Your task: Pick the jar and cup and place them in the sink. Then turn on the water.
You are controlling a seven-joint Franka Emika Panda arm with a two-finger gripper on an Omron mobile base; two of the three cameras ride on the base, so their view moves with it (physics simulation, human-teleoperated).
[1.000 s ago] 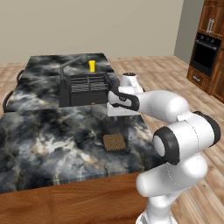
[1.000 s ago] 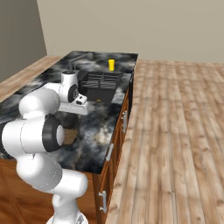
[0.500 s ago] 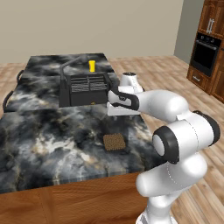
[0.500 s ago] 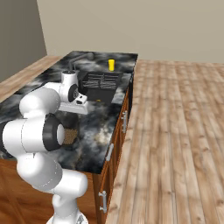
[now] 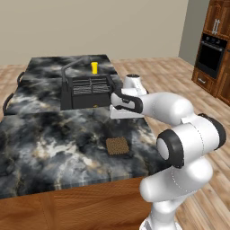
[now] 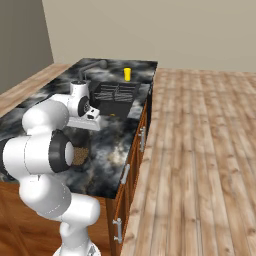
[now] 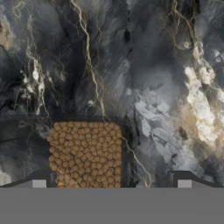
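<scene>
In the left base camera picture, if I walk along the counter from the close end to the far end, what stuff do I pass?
jar → sink with its wire rack → cup

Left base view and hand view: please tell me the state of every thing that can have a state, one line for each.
jar: standing on the counter, not picked yet, apart from the gripper.
cup: upright on the counter beyond the sink, untouched.
sink: holds neither jar nor cup; wire rack across it.
gripper: open, empty, looking down at the jar.
</scene>
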